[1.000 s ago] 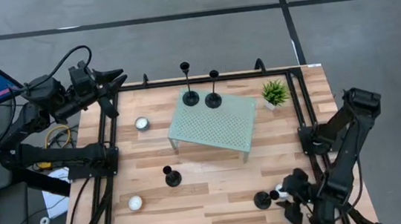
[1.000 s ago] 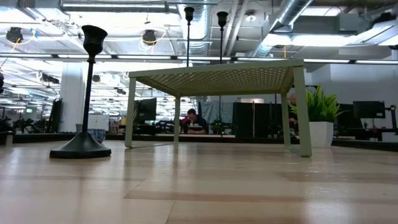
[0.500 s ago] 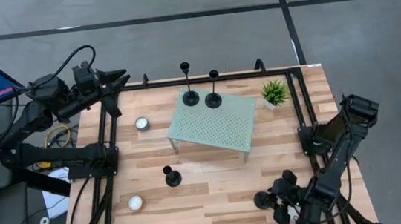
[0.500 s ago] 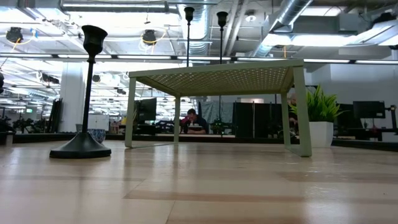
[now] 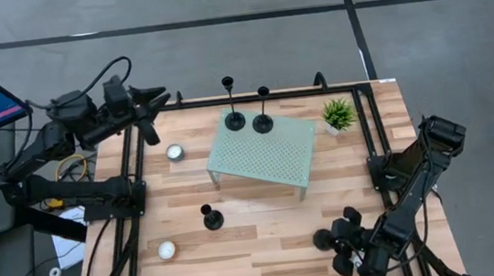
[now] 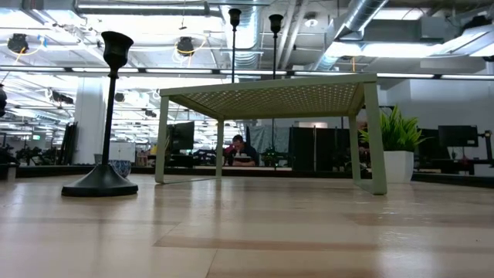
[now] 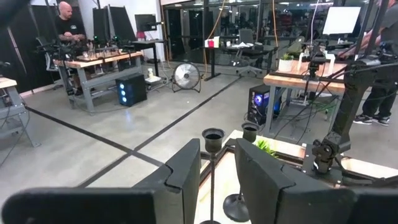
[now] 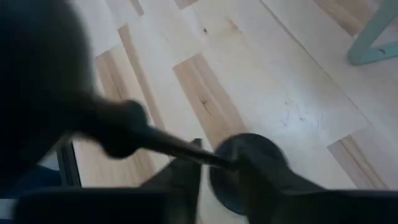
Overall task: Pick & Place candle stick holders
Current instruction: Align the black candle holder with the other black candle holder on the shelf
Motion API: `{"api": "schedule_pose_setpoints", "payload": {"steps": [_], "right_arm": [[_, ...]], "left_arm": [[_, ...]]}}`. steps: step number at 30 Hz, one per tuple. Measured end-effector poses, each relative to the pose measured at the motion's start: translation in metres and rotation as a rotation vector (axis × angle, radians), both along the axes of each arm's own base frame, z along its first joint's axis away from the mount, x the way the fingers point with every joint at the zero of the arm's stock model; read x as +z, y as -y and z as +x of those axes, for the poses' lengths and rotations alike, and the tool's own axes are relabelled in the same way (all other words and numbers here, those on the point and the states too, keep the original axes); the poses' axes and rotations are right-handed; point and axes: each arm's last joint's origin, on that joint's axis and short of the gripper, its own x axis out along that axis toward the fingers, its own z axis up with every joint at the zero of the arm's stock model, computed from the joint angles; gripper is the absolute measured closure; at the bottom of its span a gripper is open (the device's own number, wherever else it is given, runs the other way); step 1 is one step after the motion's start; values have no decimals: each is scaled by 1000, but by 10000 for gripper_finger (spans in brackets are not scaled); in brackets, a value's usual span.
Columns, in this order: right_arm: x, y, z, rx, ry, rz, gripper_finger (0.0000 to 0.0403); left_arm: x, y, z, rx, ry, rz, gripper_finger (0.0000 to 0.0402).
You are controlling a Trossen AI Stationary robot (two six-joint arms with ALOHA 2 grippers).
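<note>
Two black candle stick holders (image 5: 234, 119) (image 5: 264, 122) stand by their disc bases on the small green table (image 5: 272, 158). A third (image 5: 211, 219) stands on the wood in front of it and shows at the left of the low view (image 6: 104, 116). The remaining holder (image 5: 320, 240) is at the near right, where my right gripper (image 5: 338, 239) closes around it. Above the table's far left corner my left gripper (image 5: 158, 98) hangs open and holds nothing. My right gripper has the thin stem (image 8: 180, 148) of the near-right holder between its two fingers (image 8: 267, 180), low down, just above the disc base (image 8: 258, 149). The fingers come slanting down from the table's right side and lie across the stem. The base rests on the wood.
Two white tealights (image 5: 174, 151) (image 5: 166, 249) lie on the left half of the table. A small green potted plant (image 5: 337, 115) stands at the far right beside the green table. A black rail frame (image 5: 134, 196) borders the table.
My right gripper has gone toward the table's left edge up to the near-right holder, and now covers the white tealight that lay beside it. My left gripper has drifted a little toward the table's right. The near-right holder has shifted a little toward the table's far side; the other holders have not moved.
</note>
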Motion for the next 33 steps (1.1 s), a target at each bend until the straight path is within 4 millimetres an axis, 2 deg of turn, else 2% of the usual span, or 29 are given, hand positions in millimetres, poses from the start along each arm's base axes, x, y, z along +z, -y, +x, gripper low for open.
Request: {"api": "schedule_pose_setpoints", "payload": {"steps": [2, 3, 9, 12, 16, 21, 24, 29, 33], "right_arm": [[2, 3, 1, 5, 1, -12, 380], [5, 3, 3, 7, 6, 2, 389], [30, 18, 9, 4, 61, 33, 397], [58, 30, 16, 17, 117, 57, 398], [108, 52, 31, 46, 225, 42, 399], [169, 90, 54, 70, 349, -92, 401], [193, 116, 70, 49, 378, -206, 401], [207, 153, 107, 20, 417, -322, 402], [198, 177, 145, 47, 474, -334, 402]], "left_arm": [[0, 0, 0, 0, 0, 0, 300], [0, 0, 0, 0, 0, 0, 300], [0, 0, 0, 0, 0, 0, 300], [0, 0, 0, 0, 0, 0, 300], [0, 0, 0, 0, 0, 0, 300], [0, 0, 0, 0, 0, 0, 300], [0, 0, 0, 0, 0, 0, 300], [0, 0, 0, 0, 0, 0, 300], [0, 0, 0, 0, 0, 0, 300]]}}
